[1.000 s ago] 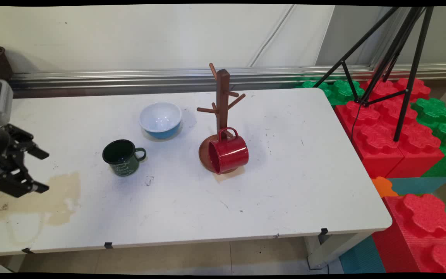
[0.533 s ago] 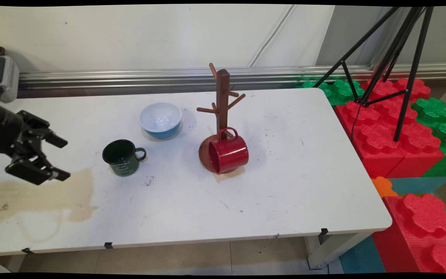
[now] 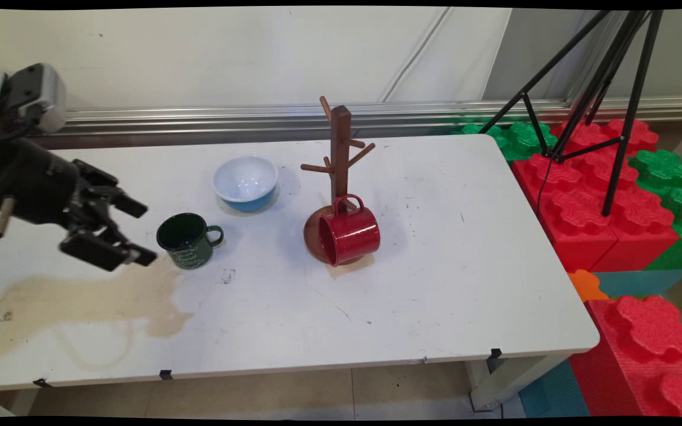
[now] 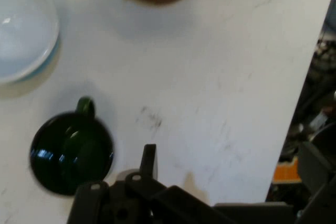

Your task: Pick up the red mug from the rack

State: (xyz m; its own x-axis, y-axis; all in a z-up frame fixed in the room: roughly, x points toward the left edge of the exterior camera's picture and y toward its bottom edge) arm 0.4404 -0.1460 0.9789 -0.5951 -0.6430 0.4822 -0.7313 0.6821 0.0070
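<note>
Hovering over the left part of the white table (image 3: pixel 436 284), the black gripper (image 3: pixel 140 232) has its two fingers spread wide apart and holds nothing. One finger (image 3: pixel 128 205) points toward the right from above, and the other finger (image 3: pixel 140 255) sits lower, nearer the table's front edge. Just to the right of the fingertips stands a dark green mug (image 3: pixel 187 239), upright, with its handle turned to the right; the gripper is close to it but not touching it. In the hand view the green mug (image 4: pixel 71 152) lies at lower left, seen from above, with its handle pointing up in the picture, and only one finger (image 4: pixel 149 162) shows clearly above the black linkage.

Behind the mug, near the table's middle, sits a blue bowl (image 3: pixel 245 183) with a white inside, upright and apart from the mug. To the right of the bowl stands a brown wooden mug tree (image 3: pixel 340 155) on a round base. A red mug (image 3: pixel 349 235) hangs by its handle from a low peg of the tree, tilted with its mouth facing front left, over the base.

The arm's tan shadow (image 3: pixel 92 299) spreads across the table's left front area, below the gripper. Red and green foam blocks (image 3: pixel 607 207) are stacked to the right of the table, with a black tripod (image 3: pixel 607 89) standing on them.
</note>
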